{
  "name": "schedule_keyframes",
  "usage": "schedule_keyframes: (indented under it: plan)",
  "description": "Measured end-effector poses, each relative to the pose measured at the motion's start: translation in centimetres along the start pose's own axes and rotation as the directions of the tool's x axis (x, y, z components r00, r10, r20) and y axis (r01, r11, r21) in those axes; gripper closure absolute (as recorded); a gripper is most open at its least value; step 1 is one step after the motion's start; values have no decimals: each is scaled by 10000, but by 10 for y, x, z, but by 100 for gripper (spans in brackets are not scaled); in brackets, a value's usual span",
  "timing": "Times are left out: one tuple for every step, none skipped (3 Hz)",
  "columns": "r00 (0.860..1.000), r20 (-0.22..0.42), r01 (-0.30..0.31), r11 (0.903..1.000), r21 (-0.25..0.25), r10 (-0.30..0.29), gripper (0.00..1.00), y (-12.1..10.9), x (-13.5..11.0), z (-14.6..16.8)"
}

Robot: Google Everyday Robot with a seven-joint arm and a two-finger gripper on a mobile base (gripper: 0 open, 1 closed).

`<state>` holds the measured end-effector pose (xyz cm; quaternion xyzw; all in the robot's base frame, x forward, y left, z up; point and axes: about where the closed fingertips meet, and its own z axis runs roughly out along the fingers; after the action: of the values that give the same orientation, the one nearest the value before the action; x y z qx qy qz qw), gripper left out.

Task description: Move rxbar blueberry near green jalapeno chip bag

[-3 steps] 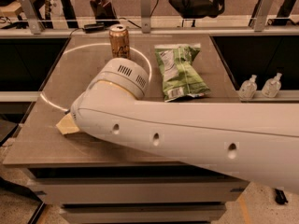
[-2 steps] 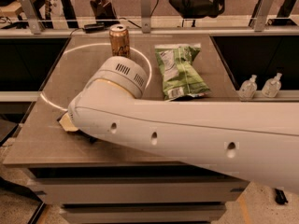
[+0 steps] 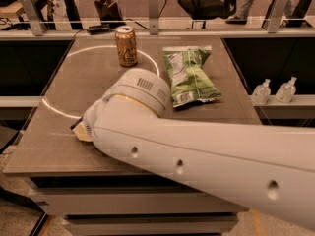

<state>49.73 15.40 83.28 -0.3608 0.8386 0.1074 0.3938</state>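
Observation:
The green jalapeno chip bag (image 3: 189, 75) lies flat on the table's right half, its white strip toward the far edge. My white arm (image 3: 197, 151) reaches in from the lower right and covers the table's near middle. My gripper (image 3: 81, 131) is at the arm's left end, low over the table's near-left part. Only a tan piece of it shows beside the arm. The rxbar blueberry is mostly hidden, only a thin dark blue edge of its wrapper shows at my fingertips.
A gold-tan drink can (image 3: 126, 45) stands upright at the back, left of the bag. The brown table (image 3: 64, 90) carries a pale circular mark. Two small clear bottles (image 3: 273, 90) stand on a ledge to the right. A railing runs behind.
The arm's round joint has shifted a little right and nearer. The tan gripper piece still shows beside the arm. The bag and can have not moved.

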Motion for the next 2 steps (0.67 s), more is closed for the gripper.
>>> schedule_keyframes:
  plan:
    - [9977, 666, 74, 9965, 838, -130, 100, -15, 14, -39]
    - [9955, 948, -203, 9818, 1886, 23, 100, -40, 28, -74]
